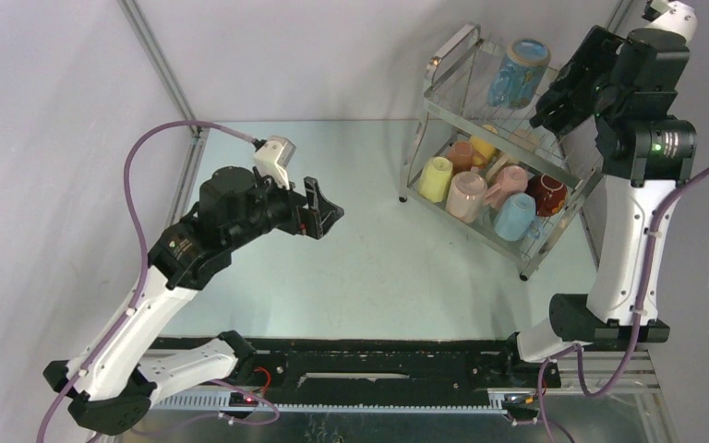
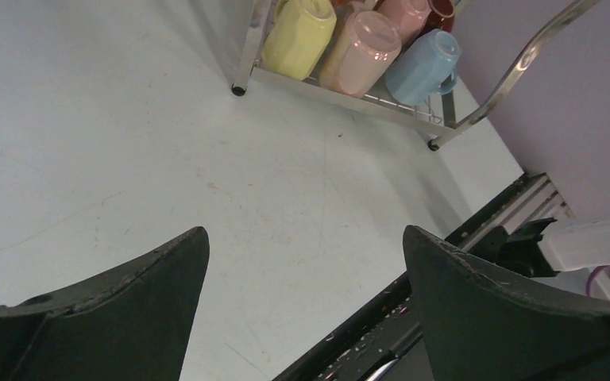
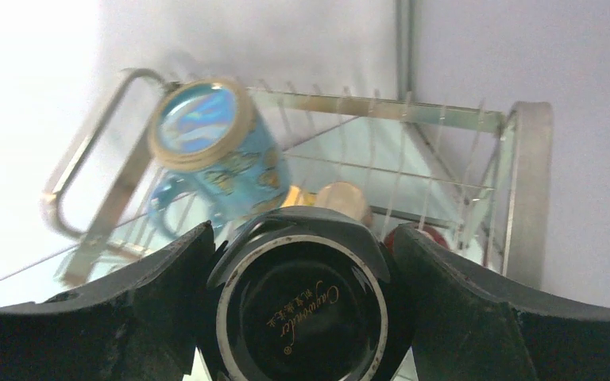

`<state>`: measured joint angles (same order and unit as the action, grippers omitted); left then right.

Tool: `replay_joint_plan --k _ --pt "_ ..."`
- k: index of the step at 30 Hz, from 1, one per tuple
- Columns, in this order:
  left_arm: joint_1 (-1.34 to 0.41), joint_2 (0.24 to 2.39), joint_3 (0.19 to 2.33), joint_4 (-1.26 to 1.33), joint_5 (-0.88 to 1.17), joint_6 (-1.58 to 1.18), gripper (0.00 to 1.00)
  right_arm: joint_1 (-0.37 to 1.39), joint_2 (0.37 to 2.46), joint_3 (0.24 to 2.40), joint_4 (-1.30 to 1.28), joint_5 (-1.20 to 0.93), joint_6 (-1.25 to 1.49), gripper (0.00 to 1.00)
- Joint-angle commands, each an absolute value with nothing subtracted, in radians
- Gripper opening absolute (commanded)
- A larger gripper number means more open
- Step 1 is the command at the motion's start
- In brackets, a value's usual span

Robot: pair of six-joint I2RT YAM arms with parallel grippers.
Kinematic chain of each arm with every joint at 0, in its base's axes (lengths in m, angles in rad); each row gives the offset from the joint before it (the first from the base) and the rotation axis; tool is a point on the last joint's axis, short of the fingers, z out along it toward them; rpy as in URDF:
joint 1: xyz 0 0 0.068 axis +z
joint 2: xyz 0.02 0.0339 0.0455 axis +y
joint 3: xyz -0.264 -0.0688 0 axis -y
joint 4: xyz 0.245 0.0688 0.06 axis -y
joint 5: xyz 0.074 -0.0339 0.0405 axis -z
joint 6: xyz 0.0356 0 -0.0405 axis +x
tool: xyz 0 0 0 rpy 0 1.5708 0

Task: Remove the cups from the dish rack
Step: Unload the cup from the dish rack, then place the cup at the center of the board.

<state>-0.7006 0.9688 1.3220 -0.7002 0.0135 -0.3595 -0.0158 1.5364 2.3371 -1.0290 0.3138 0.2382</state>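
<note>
Right gripper (image 3: 303, 232): fingers set against both sides of a black cup (image 3: 302, 317), base toward the wrist camera, gold script visible. Reads as a grip. The overhead view puts this at the upper tier of the dish rack (image 1: 443, 69), right end.

Just beyond on that tier: a blue patterned cup (image 3: 222, 151) standing upside down, handle above the wires.

Lower tier holds the rest, among them a yellow cup (image 1: 435, 178), a pink cup (image 1: 467, 196) and a light blue cup (image 1: 514, 215), packed touching.

Left gripper (image 2: 306, 232): jaws wide, empty, above bare table (image 2: 127, 119), well apart from the rack.

Step in hand (judgement): extracting the black cup. Next: lift clear of the wire rim without snagging, carry to the left gripper, hand over.
</note>
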Motion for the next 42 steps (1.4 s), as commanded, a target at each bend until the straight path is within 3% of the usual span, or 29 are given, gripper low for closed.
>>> replay_joint_plan --k 1,14,29,42 --pt "-0.645 0.969 1.35 -0.621 0.134 -0.439 1.0 -0.003 1.449 2.345 -0.952 0.173 0.334 0.15" --pt "-0.534 1.005 1.308 -0.377 0.365 -0.722 1.0 0.187 1.274 2.026 -0.743 -0.21 0.553 0.14" --pt "-0.502 1.064 1.114 0.139 0.545 -1.191 1.0 0.54 1.192 1.547 -0.236 -0.232 0.773 0.1" --pt "-0.5 1.084 0.93 0.5 0.54 -1.549 0.81 0.603 1.195 1.397 0.023 -0.202 0.868 0.09"
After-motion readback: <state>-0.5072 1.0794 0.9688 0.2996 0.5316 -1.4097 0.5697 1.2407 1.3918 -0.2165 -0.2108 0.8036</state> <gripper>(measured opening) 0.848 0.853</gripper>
